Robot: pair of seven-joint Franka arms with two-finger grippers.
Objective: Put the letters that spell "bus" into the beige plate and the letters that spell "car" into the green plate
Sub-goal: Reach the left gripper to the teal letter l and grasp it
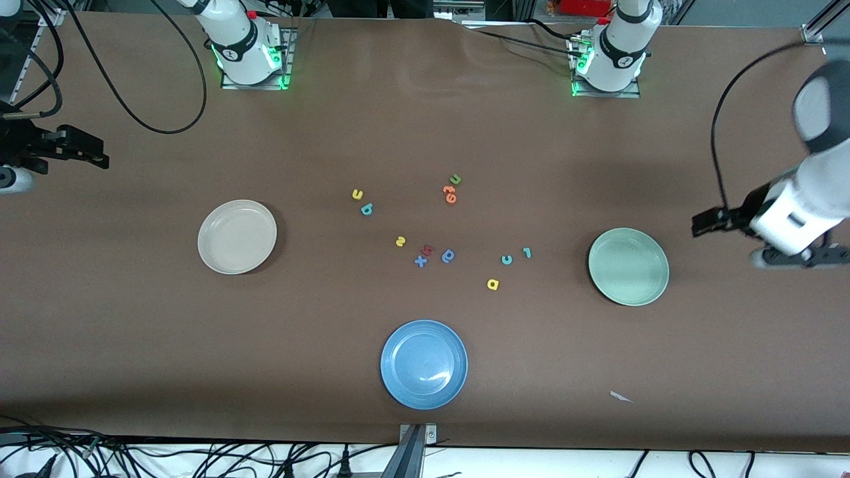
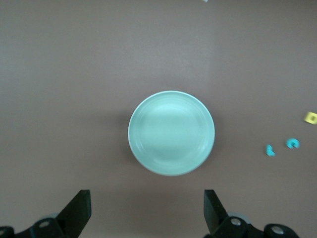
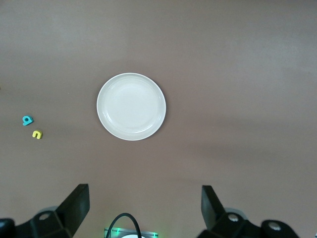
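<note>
On the brown table (image 1: pixel 133 332), seen from the front camera, the beige plate (image 1: pixel 237 236) lies toward the right arm's end and the green plate (image 1: pixel 628 266) toward the left arm's end, both bare. Between them the foam letters are scattered: yellow "u" (image 1: pixel 357 194) just beside teal "b" (image 1: pixel 366 209), yellow "s" (image 1: pixel 400 241) nearer the camera, then teal "c" (image 1: pixel 507 259), teal "r" (image 1: pixel 527 252) and yellow "a" (image 1: pixel 492 284) closer to the green plate. A blue plate (image 1: pixel 424 364) sits nearest the camera. The right gripper (image 1: pixel 83 151) hangs over the table edge at its own end, the left gripper (image 1: pixel 704 222) over the table past the green plate; the right arm waits while the left arm moves.

In the left wrist view, the left gripper (image 2: pixel 146 210) has its fingers (image 2: pixel 79 210) spread wide and holds nothing; the green plate (image 2: pixel 171 133) is below, the "c" (image 2: pixel 292 144), "r" (image 2: pixel 270 150) and "a" (image 2: pixel 311 117) well apart from it.

In the right wrist view, the right gripper (image 3: pixel 144 208) is likewise spread wide and empty above the beige plate (image 3: pixel 131 106), with "b" (image 3: pixel 27 120) and "u" (image 3: pixel 37 134) off to one side.
</note>
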